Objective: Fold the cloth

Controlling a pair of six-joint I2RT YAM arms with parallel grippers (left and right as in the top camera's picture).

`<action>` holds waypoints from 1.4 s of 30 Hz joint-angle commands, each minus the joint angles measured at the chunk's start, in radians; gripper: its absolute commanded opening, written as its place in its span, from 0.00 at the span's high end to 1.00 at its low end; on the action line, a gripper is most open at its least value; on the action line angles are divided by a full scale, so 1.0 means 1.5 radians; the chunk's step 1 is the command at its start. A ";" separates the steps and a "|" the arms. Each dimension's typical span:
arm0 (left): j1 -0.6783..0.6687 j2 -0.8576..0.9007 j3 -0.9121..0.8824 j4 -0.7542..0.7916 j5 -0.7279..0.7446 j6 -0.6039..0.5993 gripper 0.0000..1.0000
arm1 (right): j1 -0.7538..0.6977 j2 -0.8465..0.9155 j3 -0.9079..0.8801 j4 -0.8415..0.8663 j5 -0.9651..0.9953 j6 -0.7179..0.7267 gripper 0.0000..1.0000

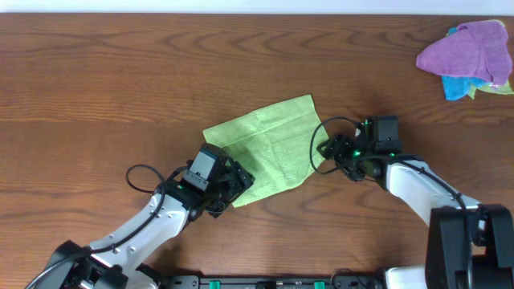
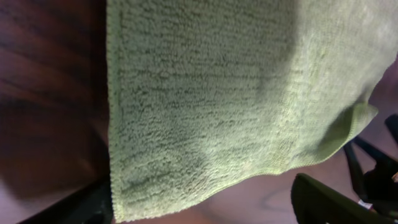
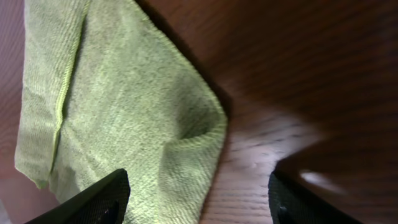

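— Overhead first: what's the surface?
— Dark brown wood-grain table [image 1: 120,80], with a pale strip running beyond its far edge.
— Task thing?
— Lime-green cloth [image 1: 269,148], flat mid-table and turned at an angle to the table's edges. It sits between the left arm [image 1: 152,217] and the right arm [image 1: 418,185]. The left wrist view shows looped microfibre and a stitched hem.
— Left jaws?
— Apart, at the cloth's lower-left corner. The dark fingers [image 2: 323,202] sit wide of each other, and the fabric lies flat on the wood, not pinched.
— Right jaws?
— Also apart, at the cloth's right edge. One finger [image 3: 93,199] is over the fabric, the other over bare table, with a slightly rumpled corner between them.
— Anything else?
— A purple cloth [image 1: 466,48] is bunched over a bright blue cloth [image 1: 456,87] at the far right corner, well apart from the green one. A green light [image 1: 365,124] glows on the right wrist.
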 commanded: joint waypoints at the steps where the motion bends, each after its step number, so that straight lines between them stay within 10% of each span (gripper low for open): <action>1: -0.003 0.021 -0.007 0.007 -0.024 -0.023 0.18 | 0.011 0.011 -0.003 0.004 0.002 0.018 0.28; 9: -0.003 0.093 -0.007 0.090 0.019 -0.035 0.29 | 0.014 0.011 -0.003 0.004 0.009 0.018 0.30; 19: -0.002 0.093 -0.007 0.086 0.032 -0.024 0.71 | 0.016 0.062 -0.003 0.043 0.015 0.039 0.38; 25: -0.001 0.093 -0.007 0.076 0.041 0.022 0.94 | 0.031 0.101 -0.003 0.072 0.002 0.047 0.77; 28: 0.015 0.093 -0.006 0.076 0.060 0.066 0.94 | 0.031 0.100 -0.003 0.072 -0.002 0.047 0.99; 42: 0.228 0.093 0.036 -0.018 0.264 0.281 0.94 | 0.031 0.001 0.006 0.034 -0.073 0.045 0.99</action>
